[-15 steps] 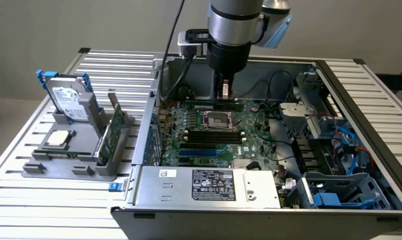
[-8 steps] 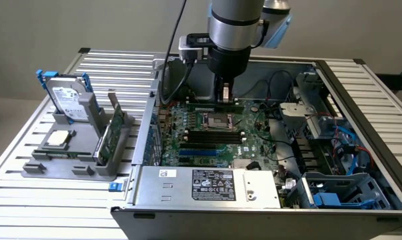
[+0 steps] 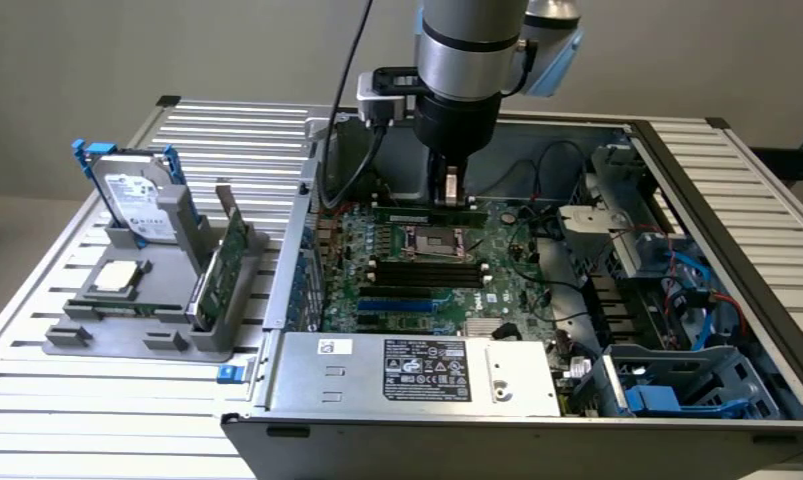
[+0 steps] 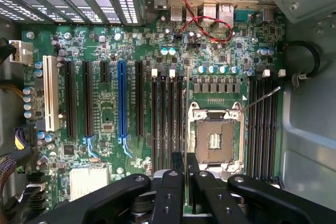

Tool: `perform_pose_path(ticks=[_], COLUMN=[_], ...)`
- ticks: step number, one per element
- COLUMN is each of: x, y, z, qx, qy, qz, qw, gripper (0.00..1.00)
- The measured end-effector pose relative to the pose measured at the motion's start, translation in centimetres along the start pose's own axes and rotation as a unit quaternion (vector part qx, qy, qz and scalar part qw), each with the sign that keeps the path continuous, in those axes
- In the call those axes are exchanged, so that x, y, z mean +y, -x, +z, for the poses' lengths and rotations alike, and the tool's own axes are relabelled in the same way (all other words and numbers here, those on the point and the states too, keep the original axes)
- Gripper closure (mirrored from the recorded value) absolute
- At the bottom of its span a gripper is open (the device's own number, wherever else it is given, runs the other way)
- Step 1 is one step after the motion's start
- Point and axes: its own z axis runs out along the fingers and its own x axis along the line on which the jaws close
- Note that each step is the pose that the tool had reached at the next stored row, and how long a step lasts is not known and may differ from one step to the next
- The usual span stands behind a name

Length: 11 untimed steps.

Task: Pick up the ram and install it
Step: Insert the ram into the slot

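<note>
The gripper (image 4: 186,161), its jaws clamped on the ram (image 3: 428,214), holds it edge-down over the memory slots (image 4: 163,124) beside the processor socket (image 4: 215,140). Installing seems to be in hand. Seating likely calls for exact alignment with one slot.

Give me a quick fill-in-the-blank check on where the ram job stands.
1. The gripper is shut on the ____.
2. The ram is over the green ____ inside the case.
3. The hard drive stands in a rack ____ the case.
Missing: ram; motherboard; outside.
</note>
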Motion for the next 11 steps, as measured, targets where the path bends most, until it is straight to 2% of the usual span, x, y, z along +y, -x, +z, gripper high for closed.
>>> perform_pose_path(ticks=[11], x=[0.00], y=[-0.03], z=[0.20], qx=[0.0002], qy=[0.0000], qz=[0.000], qw=[1.0000], gripper=[0.86])
